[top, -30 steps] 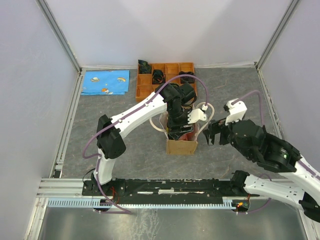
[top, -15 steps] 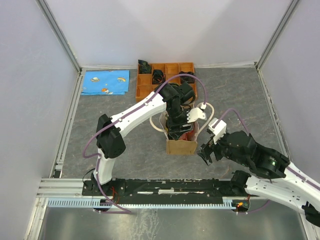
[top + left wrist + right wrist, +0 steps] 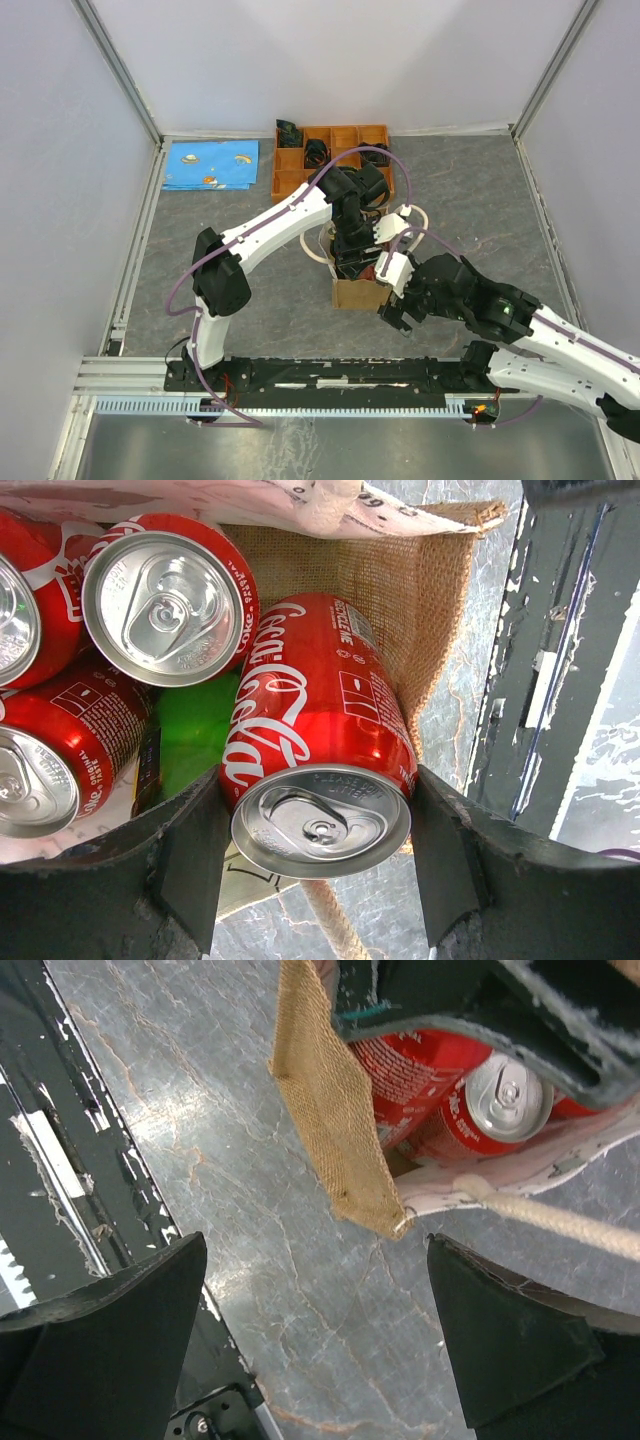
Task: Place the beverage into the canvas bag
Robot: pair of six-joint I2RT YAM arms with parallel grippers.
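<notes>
The canvas bag (image 3: 362, 292) is a tan boxy tote with cream rope handles (image 3: 418, 216), standing mid-table. My left gripper (image 3: 352, 256) reaches down into it and is shut on a red Coca-Cola can (image 3: 318, 730), its fingers (image 3: 190, 860) pressed against both sides. The can lies against the bag's burlap wall (image 3: 425, 590). Three other red cans (image 3: 165, 595) stand inside the bag next to something green (image 3: 190, 730). My right gripper (image 3: 392, 312) is open and empty, low beside the bag's near right corner (image 3: 335, 1110). Its wide-apart fingers (image 3: 105, 1350) hover over bare table.
An orange compartmented tray (image 3: 290, 182) with dark items stands behind the bag. A blue patterned packet (image 3: 210, 165) lies at the back left. The black mounting rail (image 3: 330, 375) runs along the near edge, close to my right gripper. Walls enclose the table.
My right arm has swung left and nearer, from the bag's right side to its near right corner. My left gripper has stayed in the bag with the can.
</notes>
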